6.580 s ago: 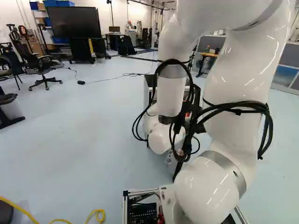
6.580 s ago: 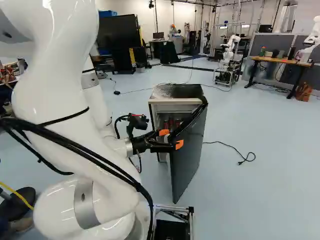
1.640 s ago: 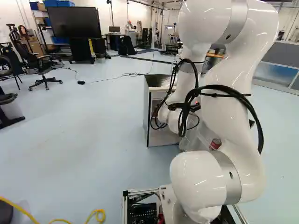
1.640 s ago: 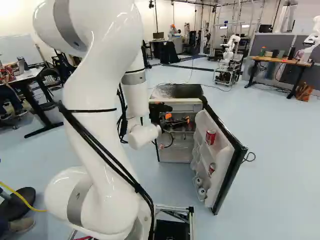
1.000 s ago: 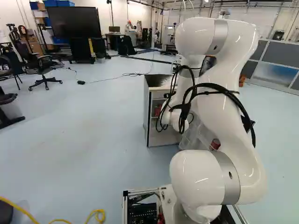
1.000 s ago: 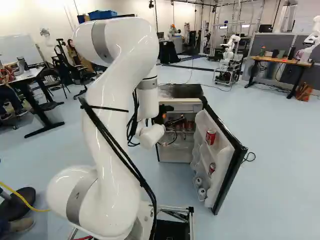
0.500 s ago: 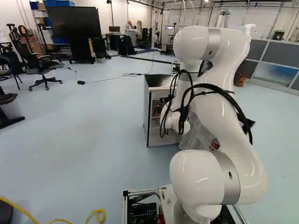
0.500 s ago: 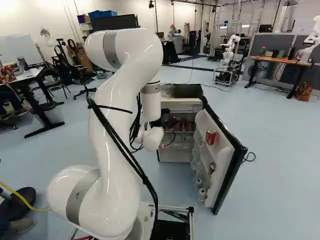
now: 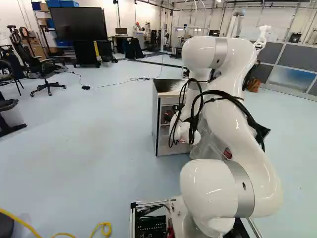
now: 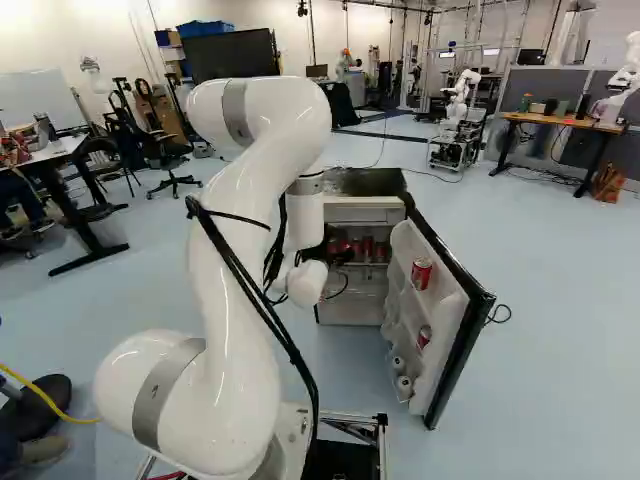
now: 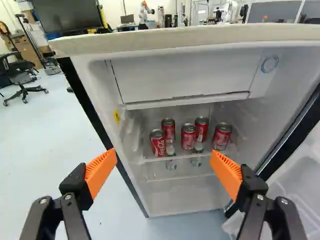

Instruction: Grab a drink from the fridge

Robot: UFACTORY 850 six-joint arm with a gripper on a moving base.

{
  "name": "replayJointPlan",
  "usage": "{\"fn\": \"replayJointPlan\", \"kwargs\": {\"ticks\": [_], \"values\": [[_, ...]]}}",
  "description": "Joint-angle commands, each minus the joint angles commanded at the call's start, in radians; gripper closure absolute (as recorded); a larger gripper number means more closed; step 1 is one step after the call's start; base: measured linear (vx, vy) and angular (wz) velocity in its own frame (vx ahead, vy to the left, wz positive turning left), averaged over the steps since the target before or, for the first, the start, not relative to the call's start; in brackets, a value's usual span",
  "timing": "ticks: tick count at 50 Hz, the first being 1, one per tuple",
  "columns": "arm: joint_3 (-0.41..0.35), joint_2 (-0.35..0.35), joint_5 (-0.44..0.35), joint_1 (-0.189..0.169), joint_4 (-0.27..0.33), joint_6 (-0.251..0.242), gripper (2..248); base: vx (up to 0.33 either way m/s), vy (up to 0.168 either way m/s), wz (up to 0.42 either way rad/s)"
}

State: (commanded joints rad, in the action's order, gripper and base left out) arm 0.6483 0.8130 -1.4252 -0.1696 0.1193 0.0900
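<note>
Gripper (image 10: 323,248) wide, red cans (image 11: 188,137) ahead; bottles (image 11: 170,164) perhaps, partly hidden; wrist view crops door (image 11: 302,182).

Across the pale blue floor (image 9: 89,139) you see a white wall (image 9: 119,10) behind a black screen (image 9: 79,23), an office chair (image 9: 44,74) at the left of the left base view, and, at the right of the right base view, a wood-topped desk (image 10: 560,121) before grey partitions (image 10: 550,82).
</note>
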Motion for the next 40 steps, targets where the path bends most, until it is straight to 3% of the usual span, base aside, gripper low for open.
{"fn": "replayJointPlan", "kwargs": {"ticks": [10, 40], "values": [[0.016, 0.032, 0.0, 0.0, 0.0, 0.024, 3, 0.0, 0.0, 0.0], [0.07, 0.131, 0.0, 0.0, 0.0, 0.026, 3, 0.0, 0.0, 0.0]]}}
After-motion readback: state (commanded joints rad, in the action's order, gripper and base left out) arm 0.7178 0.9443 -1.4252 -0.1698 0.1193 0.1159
